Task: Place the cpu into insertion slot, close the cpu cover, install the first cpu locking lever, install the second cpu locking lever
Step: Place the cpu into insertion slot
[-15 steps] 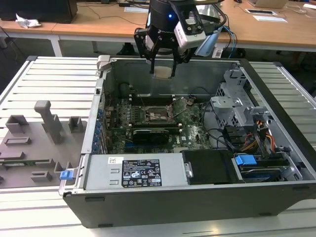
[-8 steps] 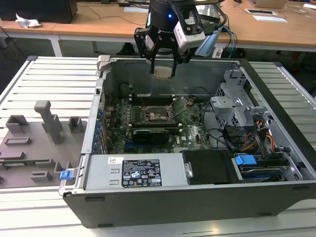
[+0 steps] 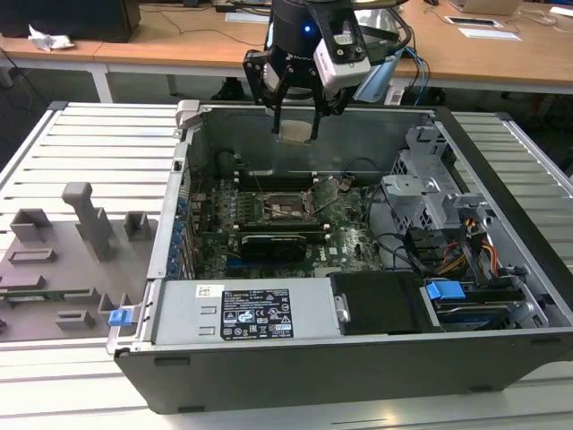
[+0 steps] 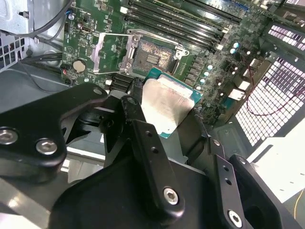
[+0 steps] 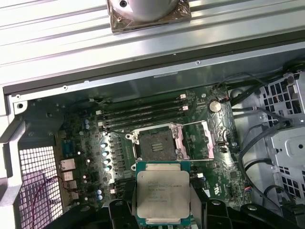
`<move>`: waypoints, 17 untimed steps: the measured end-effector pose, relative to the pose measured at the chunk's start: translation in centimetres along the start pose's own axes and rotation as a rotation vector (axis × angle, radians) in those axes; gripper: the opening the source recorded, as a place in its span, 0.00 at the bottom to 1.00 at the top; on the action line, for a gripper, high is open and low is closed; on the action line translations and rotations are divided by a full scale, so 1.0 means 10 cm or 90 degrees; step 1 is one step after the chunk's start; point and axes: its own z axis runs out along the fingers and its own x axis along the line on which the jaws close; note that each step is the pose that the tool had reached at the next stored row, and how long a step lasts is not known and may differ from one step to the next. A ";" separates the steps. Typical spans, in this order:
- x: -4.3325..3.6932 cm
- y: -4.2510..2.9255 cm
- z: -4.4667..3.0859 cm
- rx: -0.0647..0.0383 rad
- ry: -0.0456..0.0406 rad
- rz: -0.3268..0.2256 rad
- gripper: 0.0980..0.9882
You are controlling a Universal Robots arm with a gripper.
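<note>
Over the computer case (image 3: 269, 367) the arm (image 3: 300, 36) points down, jaws clenched on the cpu (image 3: 295, 132) above the insertion slot (image 3: 288, 208).

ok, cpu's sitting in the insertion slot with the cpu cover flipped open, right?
Not quite. In the first wrist view the cpu cover is flipped open, but the insertion slot is empty. The cpu is gripped in the tool, above the board.
</note>
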 end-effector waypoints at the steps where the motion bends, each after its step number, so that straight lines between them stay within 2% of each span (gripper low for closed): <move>1: 0.000 0.000 0.000 0.000 -0.0003 0.003 0.49; 17: 0.000 0.000 0.000 -0.001 -0.0026 0.029 0.49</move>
